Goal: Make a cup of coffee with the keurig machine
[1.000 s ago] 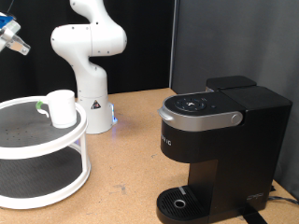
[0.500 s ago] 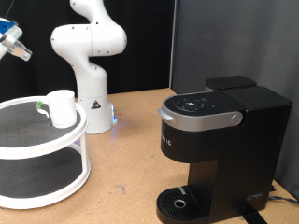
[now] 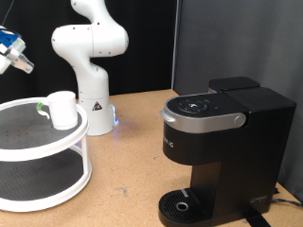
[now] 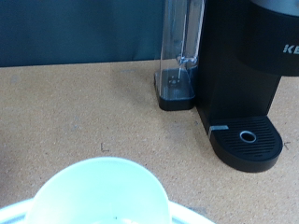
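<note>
Cup (image 3: 62, 109) sat upright on the white two-tier stand (image 3: 57, 161), unfilled and well apart from the keurig machine (image 3: 222, 151); the tool (image 3: 11, 52) hovered above it, its opening impossible to tell.

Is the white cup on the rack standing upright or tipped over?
Upright. The cup stands on the white rack's top shelf with its mouth up; the wrist view looks down into its open mouth.

hand (image 3: 11, 52) cropped at exterior view's left edge, cup (image 4: 101, 194) cut off at wrist view's bottom edge
</note>
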